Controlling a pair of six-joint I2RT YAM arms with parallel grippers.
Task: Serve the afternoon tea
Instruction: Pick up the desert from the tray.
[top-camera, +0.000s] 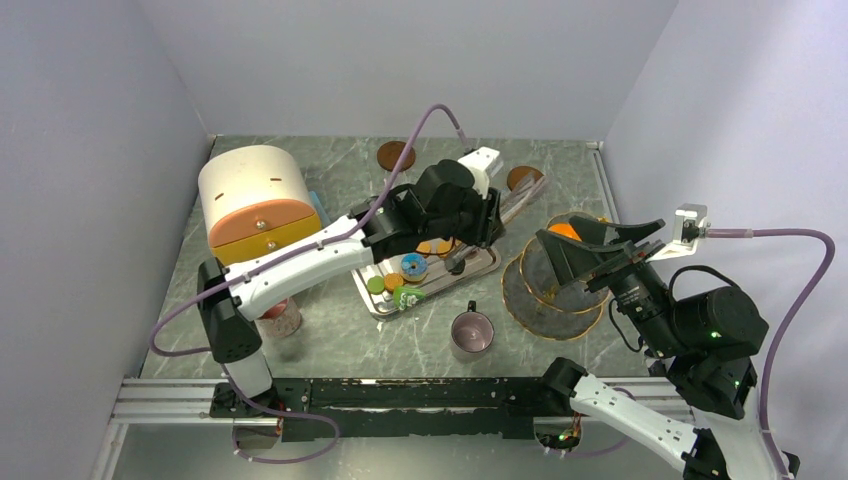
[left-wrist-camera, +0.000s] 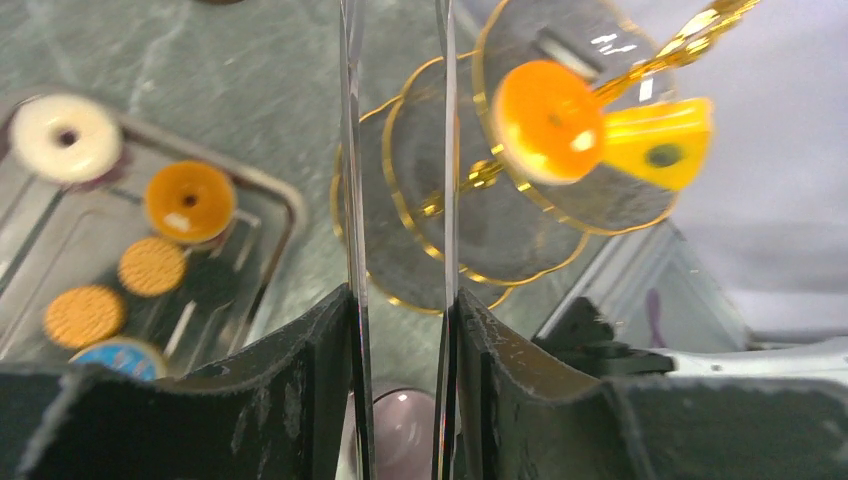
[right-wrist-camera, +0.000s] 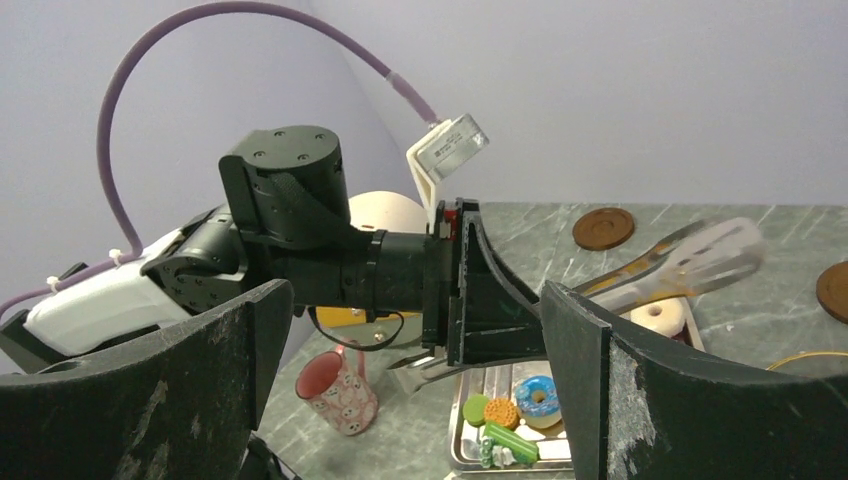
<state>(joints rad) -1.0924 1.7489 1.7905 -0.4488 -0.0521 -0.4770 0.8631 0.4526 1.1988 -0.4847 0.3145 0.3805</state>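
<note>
**Left pincer (left-wrist-camera: 398, 322) squeezing metal tongs (left-wrist-camera: 351, 150) over the steel tray (left-wrist-camera: 60, 235)**

Closest to us, the left pincer's dark fingers (left-wrist-camera: 300, 380) are pressing on the two thin blades of the metal tongs. The pincer is closing partway around them, and the blades are standing a little apart. It is hovering above the far right part of the steel tray.

On the tray we are seeing the treats lying loose: a cream ring (left-wrist-camera: 65, 137), an orange ring (left-wrist-camera: 190, 200), two golden biscuits (left-wrist-camera: 152, 265), a blue-iced doughnut (top-camera: 412, 265), a green round (top-camera: 376, 284) and a green stick (right-wrist-camera: 510, 440). The pinkish mug (top-camera: 471, 333) is standing upright on the table on the near side of the tray, apart from it.

Right of the tray a tiered glass stand (top-camera: 530, 290) with gold rims is standing. One orange treat (left-wrist-camera: 545, 120) is resting on its top tier, with a yellow wedge (left-wrist-camera: 655, 140) showing just beside it. The right pincer (right-wrist-camera: 415, 295) is hanging over that stand, its fingers spread wide and holding nothing.

The tongs (right-wrist-camera: 690, 260) are being held up off the table. Left of the tray, a round cream box (top-camera: 250, 200) with an orange drawer is standing.
</note>
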